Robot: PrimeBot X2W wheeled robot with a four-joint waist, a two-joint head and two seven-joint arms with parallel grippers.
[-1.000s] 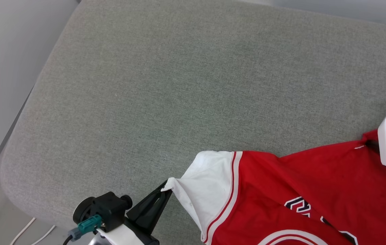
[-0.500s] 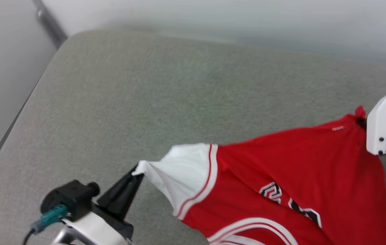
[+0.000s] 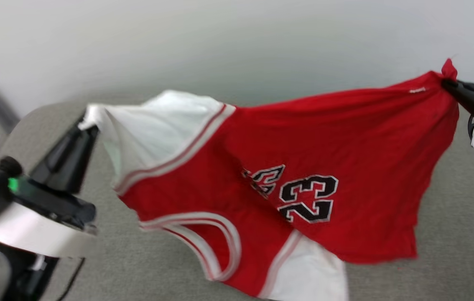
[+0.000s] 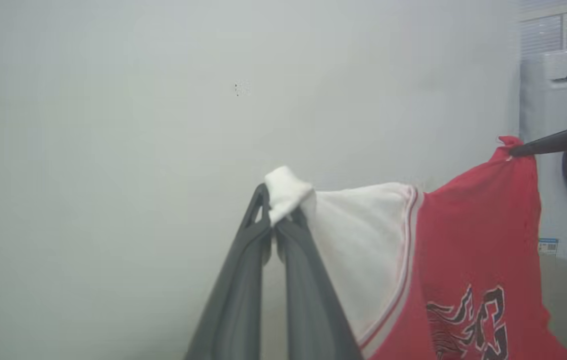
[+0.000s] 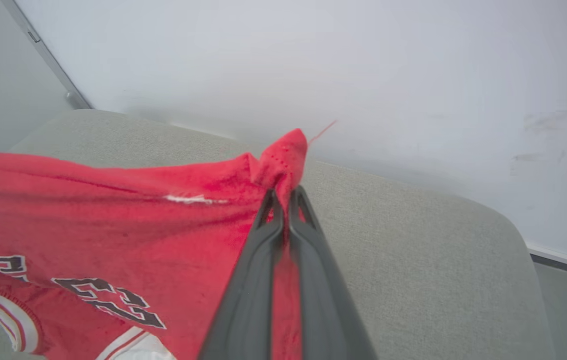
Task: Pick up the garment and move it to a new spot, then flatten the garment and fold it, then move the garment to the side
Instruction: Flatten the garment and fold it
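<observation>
Grey-green fabric cushion (image 5: 438,260), rounded corners, set against plain white wall (image 3: 237,42). Grey metal rail (image 5: 48,65) slanting up corner at left. White washing machine (image 4: 546,100), dark round door, window blinds (image 4: 563,25) above

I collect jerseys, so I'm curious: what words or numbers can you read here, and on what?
"23": black number on the shirt, at the chest.
Print left of it: creased, unreadable.
White mark near the shirt's top edge: too small to read.
Sticker on the white machine: too small to read.
</observation>
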